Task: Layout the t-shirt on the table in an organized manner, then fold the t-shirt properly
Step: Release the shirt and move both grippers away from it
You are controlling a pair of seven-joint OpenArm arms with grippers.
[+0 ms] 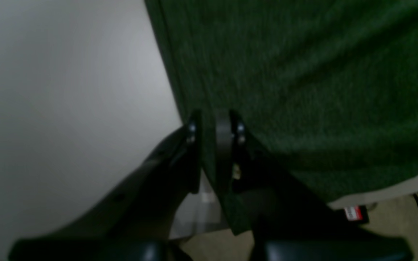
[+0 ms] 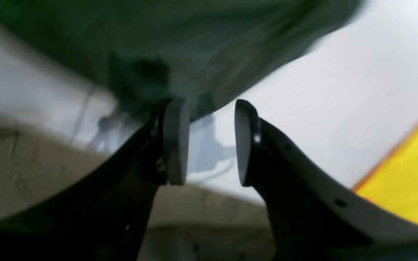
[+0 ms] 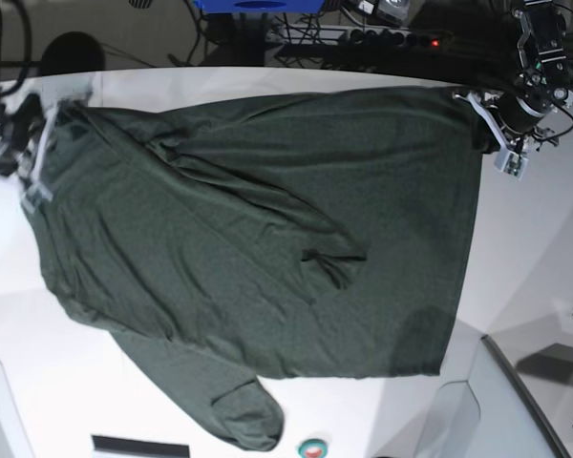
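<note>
The dark green t-shirt (image 3: 267, 239) lies spread over the white table (image 3: 535, 267), with a sleeve folded across its middle and another reaching the near edge. My left gripper (image 3: 482, 114) is at the shirt's far right corner. In the left wrist view this gripper (image 1: 213, 145) is shut on the t-shirt's (image 1: 303, 90) edge near the table's (image 1: 67, 90) rim. My right gripper (image 3: 40, 167) is at the far left corner. In the right wrist view it (image 2: 210, 141) stands open, the t-shirt (image 2: 180, 47) lying just beyond its fingertips on the table (image 2: 339, 90).
Cables and a power strip (image 3: 363, 38) run behind the table's far edge. A grey bin (image 3: 516, 401) stands at the near right, a small round button (image 3: 312, 447) at the near edge. A yellow surface (image 2: 412, 163) shows beside the table in the right wrist view.
</note>
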